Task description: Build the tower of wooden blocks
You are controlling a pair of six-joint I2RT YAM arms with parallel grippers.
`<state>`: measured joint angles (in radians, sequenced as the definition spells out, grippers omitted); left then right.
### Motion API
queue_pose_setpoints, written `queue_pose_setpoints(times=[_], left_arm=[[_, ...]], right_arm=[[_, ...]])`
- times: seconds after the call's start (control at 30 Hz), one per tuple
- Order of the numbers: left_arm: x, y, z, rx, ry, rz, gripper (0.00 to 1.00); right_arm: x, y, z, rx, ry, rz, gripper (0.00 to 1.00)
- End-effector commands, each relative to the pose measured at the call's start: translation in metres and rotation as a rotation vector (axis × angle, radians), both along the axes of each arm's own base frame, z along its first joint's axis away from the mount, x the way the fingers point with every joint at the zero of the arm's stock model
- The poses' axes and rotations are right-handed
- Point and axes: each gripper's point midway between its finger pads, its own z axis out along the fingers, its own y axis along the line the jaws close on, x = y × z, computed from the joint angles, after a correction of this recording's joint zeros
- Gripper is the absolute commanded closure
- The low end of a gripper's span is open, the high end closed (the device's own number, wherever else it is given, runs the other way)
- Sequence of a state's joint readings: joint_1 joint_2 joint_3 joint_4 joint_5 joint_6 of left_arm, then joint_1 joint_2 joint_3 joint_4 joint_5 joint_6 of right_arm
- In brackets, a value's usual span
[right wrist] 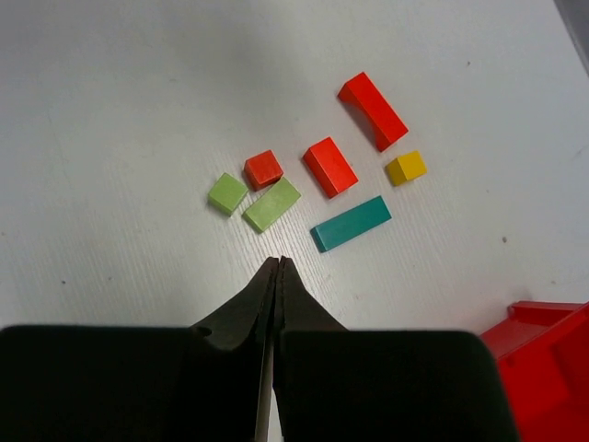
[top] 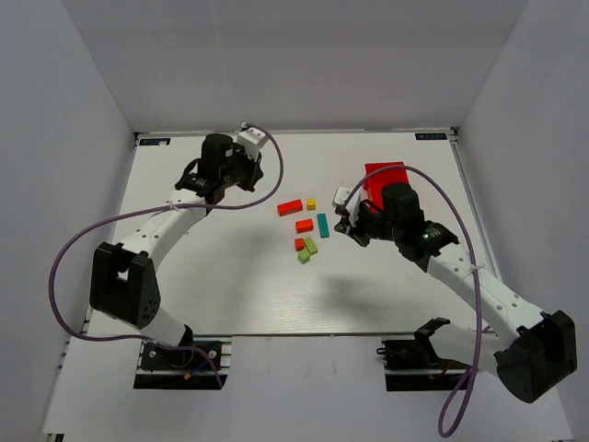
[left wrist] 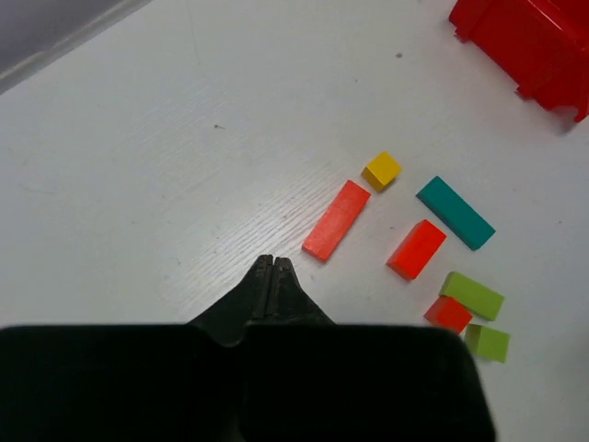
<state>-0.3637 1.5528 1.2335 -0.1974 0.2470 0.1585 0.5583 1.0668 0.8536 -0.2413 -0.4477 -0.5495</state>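
The wood blocks lie loose and flat on the white table, none on top of another. They are a long red bar (top: 290,207), a yellow cube (top: 311,203), an orange-red block (top: 304,225), a teal bar (top: 323,225), a small red cube (top: 299,244), a lime bar (top: 311,245) and a lime cube (top: 304,257). My left gripper (left wrist: 274,261) is shut and empty, left of the red bar (left wrist: 337,219). My right gripper (right wrist: 277,261) is shut and empty, just short of the lime bar (right wrist: 272,203) and teal bar (right wrist: 351,224).
A red plastic bin (top: 385,180) stands at the back right, close behind my right wrist. White walls enclose the table on three sides. Purple cables loop off both arms.
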Motion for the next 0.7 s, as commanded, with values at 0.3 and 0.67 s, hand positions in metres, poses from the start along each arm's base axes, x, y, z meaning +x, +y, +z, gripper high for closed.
queue_pose_setpoints(times=[0.3,0.67], left_arm=[[-0.049,-0.051,-0.095,0.07,0.366,-0.038,0.94],[-0.044,-0.047,-0.143,0.178,0.43,0.098,0.92]], right_arm=[[0.022,0.0,-0.003,-0.025,0.004,-0.079,1.0],[0.02,0.0,-0.007,-0.029,0.01,-0.076,1.0]])
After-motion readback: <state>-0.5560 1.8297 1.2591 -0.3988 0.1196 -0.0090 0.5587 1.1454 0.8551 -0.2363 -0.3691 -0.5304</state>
